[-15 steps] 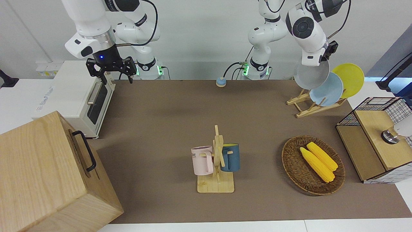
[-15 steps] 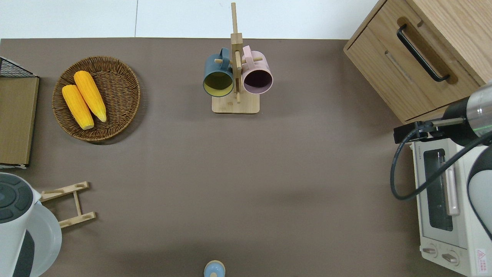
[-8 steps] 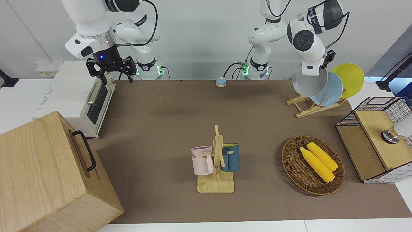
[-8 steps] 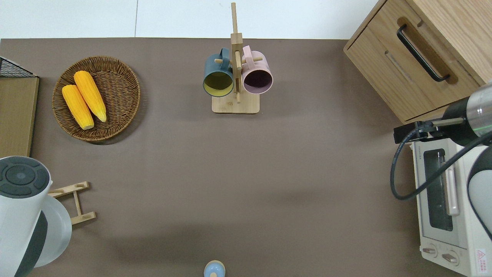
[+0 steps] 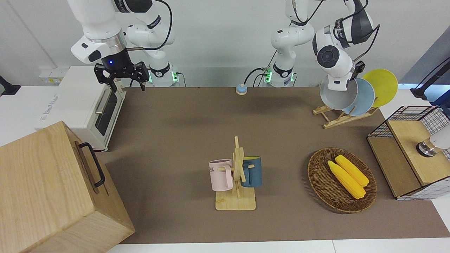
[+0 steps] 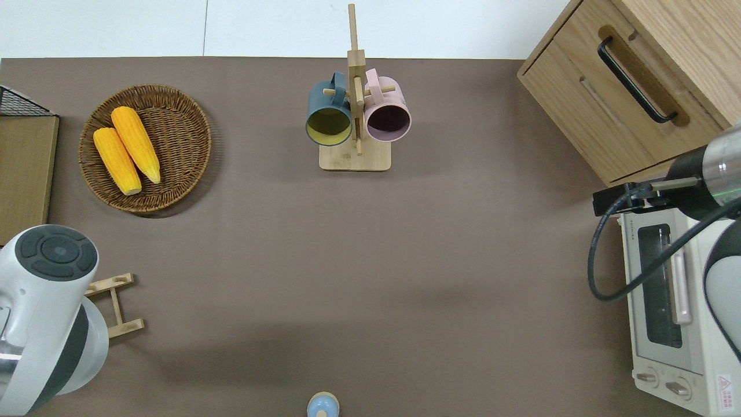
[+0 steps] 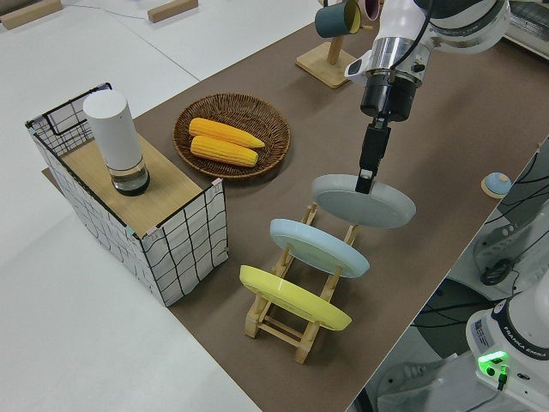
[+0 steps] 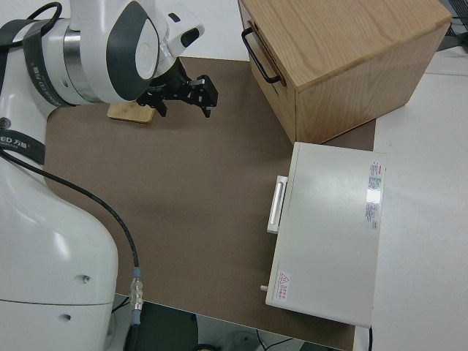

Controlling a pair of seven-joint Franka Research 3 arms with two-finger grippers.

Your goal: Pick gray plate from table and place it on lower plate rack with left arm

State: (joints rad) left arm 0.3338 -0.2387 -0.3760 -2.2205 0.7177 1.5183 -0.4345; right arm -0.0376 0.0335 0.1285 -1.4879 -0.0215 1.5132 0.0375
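My left gripper [image 7: 367, 178] is shut on the rim of the gray plate [image 7: 364, 202] [image 5: 337, 96], which hangs tilted over the low end of the lower plate rack [image 7: 283, 330] [image 5: 333, 118] [image 6: 116, 303]. The gray plate sits just beside the light blue plate [image 7: 318, 247] [image 5: 366, 95], and the yellow plate [image 7: 293, 298] [image 5: 382, 85] stands in the slot after that. I cannot tell whether the gray plate touches the rack. From overhead only an edge of the gray plate [image 6: 99, 341] shows under the arm. The right gripper [image 5: 123, 79] is parked and open.
A wicker basket [image 5: 316, 175] with two corn cobs lies farther from the robots than the rack. A wire-and-wood box [image 5: 404, 158] stands at the left arm's end. The mug stand [image 5: 236, 196] is mid-table. A toaster oven [image 5: 84, 105] and wooden cabinet [image 5: 45, 189] fill the right arm's end.
The left arm has lowered the gray plate and carried it away from the robots, down toward the rack's low end beside the blue plate. The right arm has not moved.
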